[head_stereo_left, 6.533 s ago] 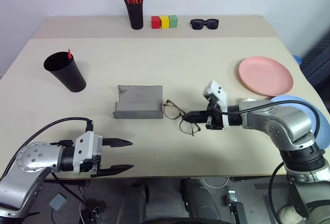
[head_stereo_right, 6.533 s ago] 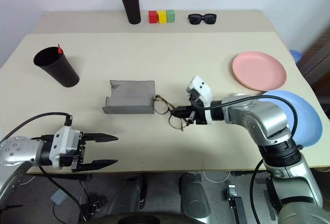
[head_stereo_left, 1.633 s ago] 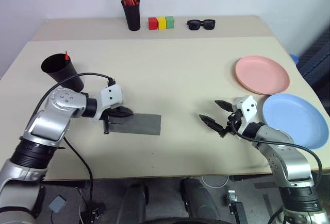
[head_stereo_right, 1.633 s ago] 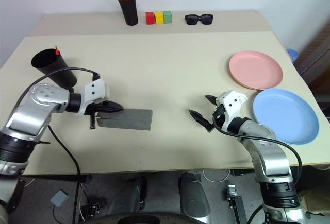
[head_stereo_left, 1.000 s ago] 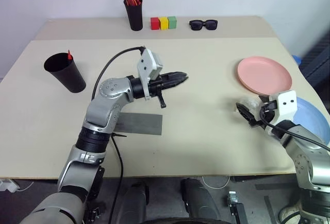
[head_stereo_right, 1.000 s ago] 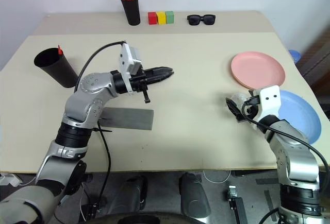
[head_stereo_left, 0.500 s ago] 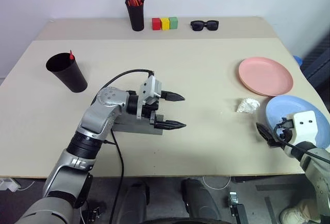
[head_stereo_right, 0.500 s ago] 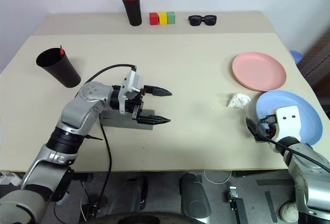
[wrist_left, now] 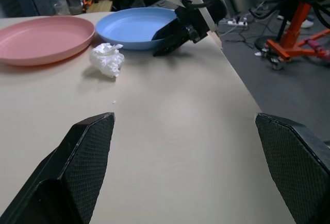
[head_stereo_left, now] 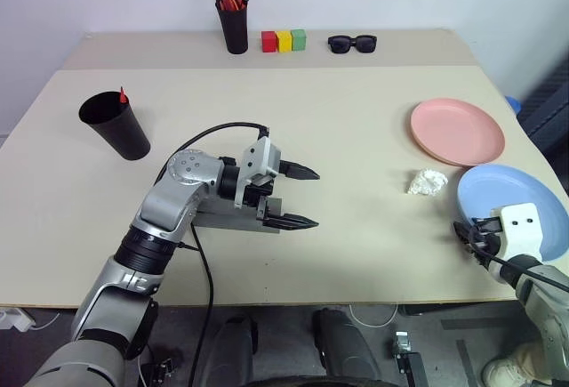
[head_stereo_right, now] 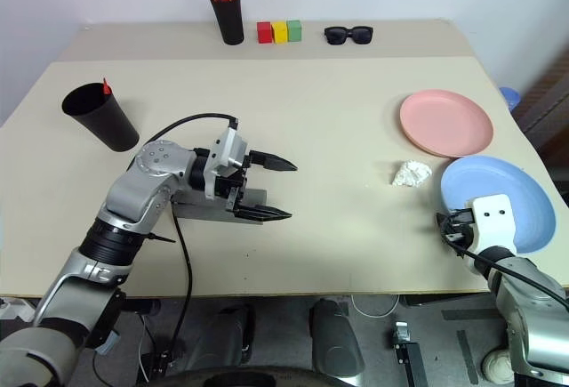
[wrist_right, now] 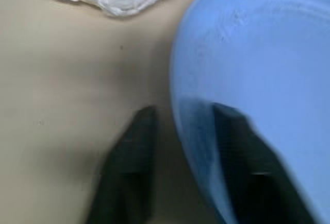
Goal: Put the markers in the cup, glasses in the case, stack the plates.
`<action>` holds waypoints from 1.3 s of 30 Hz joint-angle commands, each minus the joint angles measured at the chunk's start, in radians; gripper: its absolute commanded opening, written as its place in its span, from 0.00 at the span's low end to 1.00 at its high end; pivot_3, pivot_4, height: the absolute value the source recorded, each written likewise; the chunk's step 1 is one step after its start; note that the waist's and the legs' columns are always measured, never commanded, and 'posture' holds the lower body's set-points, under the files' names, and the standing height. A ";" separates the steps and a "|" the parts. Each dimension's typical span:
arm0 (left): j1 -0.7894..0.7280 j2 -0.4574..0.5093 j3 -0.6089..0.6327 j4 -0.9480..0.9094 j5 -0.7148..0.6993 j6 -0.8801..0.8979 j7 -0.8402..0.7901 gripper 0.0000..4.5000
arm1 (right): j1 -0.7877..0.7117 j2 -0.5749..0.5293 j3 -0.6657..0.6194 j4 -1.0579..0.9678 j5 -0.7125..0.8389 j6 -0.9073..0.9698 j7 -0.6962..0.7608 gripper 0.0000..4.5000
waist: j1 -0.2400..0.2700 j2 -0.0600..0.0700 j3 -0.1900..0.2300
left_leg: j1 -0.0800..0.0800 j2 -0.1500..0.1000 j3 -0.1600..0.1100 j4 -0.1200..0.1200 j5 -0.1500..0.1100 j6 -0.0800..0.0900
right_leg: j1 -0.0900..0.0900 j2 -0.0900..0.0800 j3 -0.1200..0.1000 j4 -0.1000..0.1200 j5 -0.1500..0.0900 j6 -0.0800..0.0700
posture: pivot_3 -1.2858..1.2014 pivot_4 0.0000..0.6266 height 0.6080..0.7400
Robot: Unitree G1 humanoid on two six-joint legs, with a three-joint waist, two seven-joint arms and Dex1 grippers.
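Smooth round blue plate (head_stereo_right: 498,193) rim sits pinched in right tool (wrist_right: 181,131); left tool (head_stereo_right: 277,189) gapes wide.

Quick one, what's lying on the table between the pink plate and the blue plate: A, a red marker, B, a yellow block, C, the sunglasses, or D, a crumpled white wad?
D: a crumpled white wad sits on the table just below the pink plate and left of the blue plate.

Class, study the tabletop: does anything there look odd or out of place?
Yes: a crumpled white wad lies on the table between the pink plate and the blue plate, looking like stray litter among otherwise tidy items.
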 commanded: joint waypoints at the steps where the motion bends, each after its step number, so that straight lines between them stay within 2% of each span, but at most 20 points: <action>1: -0.013 0.009 0.004 -0.021 0.004 -0.012 0.002 1.00 | -0.011 -0.004 0.023 0.024 -0.038 -0.025 -0.008 0.01 | 0.000 -0.001 0.000 | 0.000 0.000 0.000 0.000 0.000 0.000 | 0.000 0.000 0.000 0.000 0.000 0.000 | 0.52 0.24 1.00; 6: -0.005 0.009 0.007 -0.031 0.008 -0.010 0.017 1.00 | -0.047 -0.004 0.032 0.045 -0.089 -0.052 -0.043 0.01 | 0.001 -0.001 0.000 | 0.000 0.000 0.000 0.000 0.000 0.000 | 0.001 0.000 0.000 -0.001 0.000 0.000 | 0.52 0.24 1.00; 10: 0.006 0.000 0.009 -0.037 0.012 -0.010 0.046 1.00 | -0.156 -0.039 0.024 0.116 -0.187 -0.158 -0.123 0.01 | -0.001 0.000 0.000 | 0.001 0.000 0.001 0.001 0.000 0.000 | 0.002 0.000 0.000 -0.001 -0.001 -0.001 | 0.52 0.24 1.00; 15: 0.013 -0.007 0.009 -0.042 0.018 -0.012 0.076 1.00 | -0.322 -0.070 0.061 0.239 -0.238 -0.240 -0.144 0.01 | -0.002 0.001 0.000 | 0.001 0.000 0.001 0.000 0.000 0.000 | 0.001 0.000 0.000 -0.001 0.000 0.000 | 0.52 0.24 1.00; 23: 0.028 -0.006 0.020 -0.075 0.026 0.003 0.132 1.00 | -0.693 -0.087 0.270 0.676 -0.326 -0.475 -0.033 0.01 | -0.004 0.001 0.000 | 0.001 0.000 0.001 0.000 0.000 0.000 | 0.001 0.000 0.001 -0.001 0.000 0.001 | 0.52 0.24 1.00; 30: 0.056 0.016 0.034 -0.123 0.025 0.028 0.177 1.00 | -0.894 -0.068 0.373 1.027 -0.372 -0.641 0.029 0.01 | -0.002 0.001 0.001 | 0.001 0.000 0.001 -0.001 0.000 0.000 | 0.000 -0.001 0.000 0.000 0.001 0.001 | 0.52 0.24 1.00; 33: 0.071 0.028 0.041 -0.148 0.018 0.045 0.193 1.00 | -0.935 -0.065 0.385 1.115 -0.370 -0.672 0.048 0.23 | -0.003 0.001 0.001 | 0.001 0.000 0.001 -0.001 0.000 0.000 | 0.000 -0.001 0.000 0.000 0.001 0.001 | 0.52 0.24 1.00; 35: 0.081 0.035 0.044 -0.163 0.014 0.056 0.202 1.00 | -0.949 -0.063 0.388 1.145 -0.374 -0.700 0.037 0.43 | -0.005 0.001 0.001 | 0.001 0.000 0.001 -0.001 0.000 0.000 | 0.000 -0.001 0.000 0.000 0.001 0.001 | 0.52 0.24 1.00; 38: 0.088 0.040 0.047 -0.175 0.010 0.067 0.210 1.00 | -0.954 -0.060 0.377 1.152 -0.367 -0.724 0.013 0.79 | -0.006 0.001 0.001 | 0.001 0.000 0.001 -0.001 0.000 0.000 | 0.000 -0.001 0.000 0.000 0.001 0.001 | 0.52 0.24 1.00; 39: 0.088 0.039 0.046 -0.174 0.010 0.068 0.212 1.00 | -0.948 -0.061 0.372 1.139 -0.360 -0.722 0.012 0.79 | -0.006 0.001 0.001 | 0.001 0.000 0.001 -0.001 0.000 0.000 | 0.000 -0.001 0.000 0.000 0.001 0.001 | 0.52 0.24 1.00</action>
